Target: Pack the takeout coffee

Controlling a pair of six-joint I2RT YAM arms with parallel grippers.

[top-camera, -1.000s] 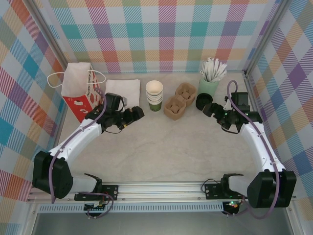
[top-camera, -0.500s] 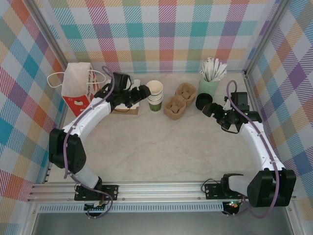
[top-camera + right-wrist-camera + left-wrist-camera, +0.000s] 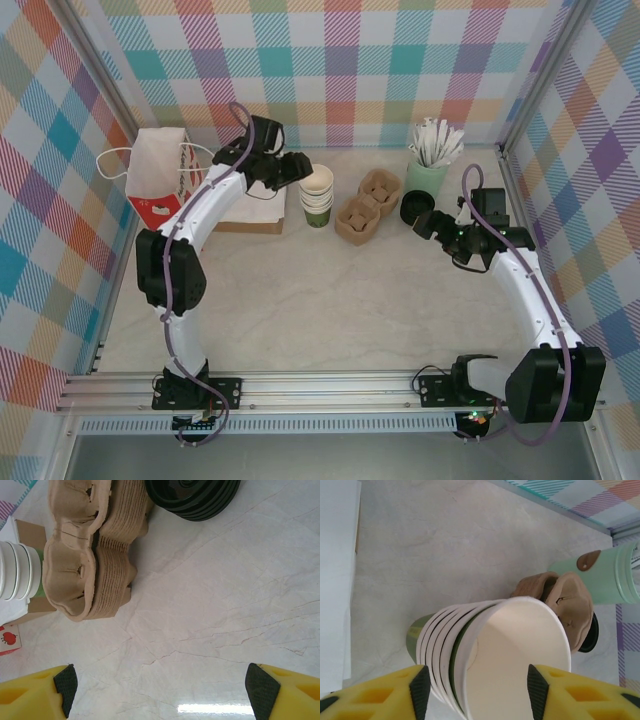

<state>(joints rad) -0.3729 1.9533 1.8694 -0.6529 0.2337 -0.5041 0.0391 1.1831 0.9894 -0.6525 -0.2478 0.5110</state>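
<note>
One cup-picking step seems underway: left gripper (image 3: 475,692) jaws closing near the green cup stack (image 3: 317,200), not yet around it, right gripper (image 3: 164,682) jaws wide, empty; next, lift only the top cup (image 3: 520,655).

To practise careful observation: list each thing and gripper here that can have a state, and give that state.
Cup stack: upright, nested, top cup unlidded and empty.
Left gripper: jaws part-open, closing near the stack, not yet around it.
Right gripper: open, holding nothing.
Cup carriers: nested, empty.
Black lids: stacked, on no cup.
Mint cup: upright, holding white sticks.
Paper bag: standing.
Napkins: lying flat.
</note>
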